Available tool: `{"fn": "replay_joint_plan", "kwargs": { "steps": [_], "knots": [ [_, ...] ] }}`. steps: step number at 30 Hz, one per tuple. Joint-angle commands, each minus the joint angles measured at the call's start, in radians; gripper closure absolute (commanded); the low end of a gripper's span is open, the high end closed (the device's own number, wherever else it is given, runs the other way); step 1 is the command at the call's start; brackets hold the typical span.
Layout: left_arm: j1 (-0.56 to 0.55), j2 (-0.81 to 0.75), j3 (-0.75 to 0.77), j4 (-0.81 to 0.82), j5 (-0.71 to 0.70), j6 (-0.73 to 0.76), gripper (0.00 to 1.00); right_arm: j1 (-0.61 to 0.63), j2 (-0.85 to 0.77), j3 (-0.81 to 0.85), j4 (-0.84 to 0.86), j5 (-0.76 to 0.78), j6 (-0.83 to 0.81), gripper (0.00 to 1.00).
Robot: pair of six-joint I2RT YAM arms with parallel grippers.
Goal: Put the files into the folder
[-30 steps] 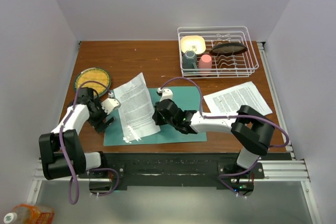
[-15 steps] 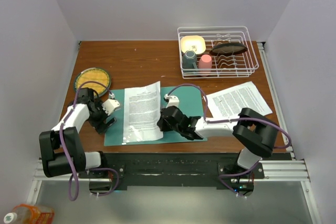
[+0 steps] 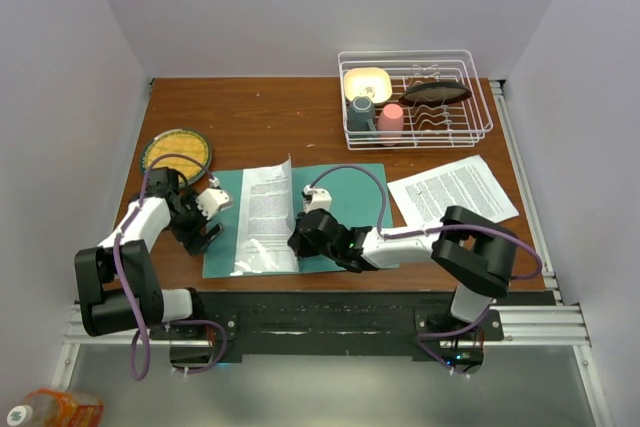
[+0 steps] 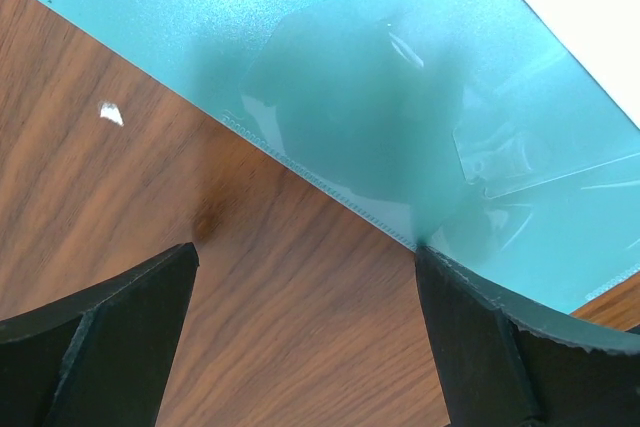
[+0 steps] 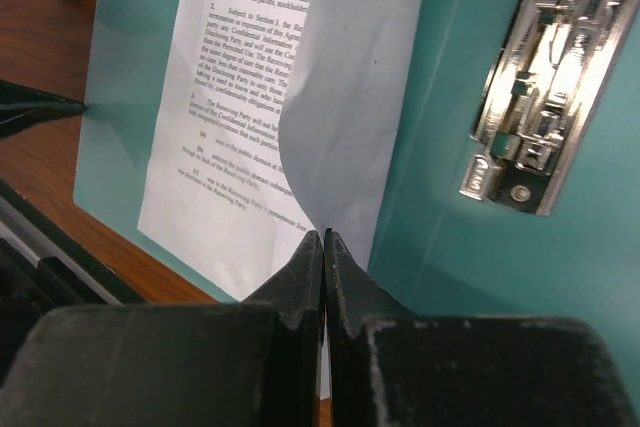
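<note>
Dark brown wooden table top [image 3: 260,112] under the right pincer [image 3: 298,243]. Plain pale grey walls [image 3: 300,7] far behind it and at both sides, softly lit. Black metal base plate [image 3: 320,312] on its near side.

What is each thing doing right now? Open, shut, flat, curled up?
folder: open, flat on the table.
first file: on the folder's left leaf, right edge curled up.
second file: flat on the table, outside the folder.
left pincer: open, at the folder's left edge, holding nothing.
right pincer: shut on the first file's edge.
</note>
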State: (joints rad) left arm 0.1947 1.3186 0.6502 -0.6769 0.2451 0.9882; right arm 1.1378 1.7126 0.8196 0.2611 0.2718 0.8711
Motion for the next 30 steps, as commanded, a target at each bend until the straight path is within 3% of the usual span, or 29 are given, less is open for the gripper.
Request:
{"fn": "replay_joint_plan", "kwargs": {
  "steps": [1,6,13,17,22,30],
  "knots": [
    [0.002,0.028,-0.018,-0.018,0.059,0.023,0.04,0.008,0.025,0.053,0.026,0.046,0.02,1.0],
    [-0.001,0.034,-0.008,-0.023,0.066,0.018,0.05,0.007,0.041,0.079,-0.002,0.055,0.009,1.0],
    [0.0,0.036,-0.001,-0.021,0.065,0.02,0.05,0.002,-0.071,0.067,-0.184,0.121,-0.112,1.0],
    [0.0,0.036,0.011,-0.029,0.074,0.012,0.05,0.002,-0.077,0.044,-0.215,0.089,-0.118,0.78],
    [0.0,0.027,0.016,-0.036,0.069,0.013,0.06,0.0,-0.067,0.033,-0.229,0.055,-0.113,0.67],
    [-0.001,0.025,0.006,-0.029,0.063,0.01,0.06,0.0,-0.096,0.018,-0.258,0.076,-0.129,0.79]
  ]
}}
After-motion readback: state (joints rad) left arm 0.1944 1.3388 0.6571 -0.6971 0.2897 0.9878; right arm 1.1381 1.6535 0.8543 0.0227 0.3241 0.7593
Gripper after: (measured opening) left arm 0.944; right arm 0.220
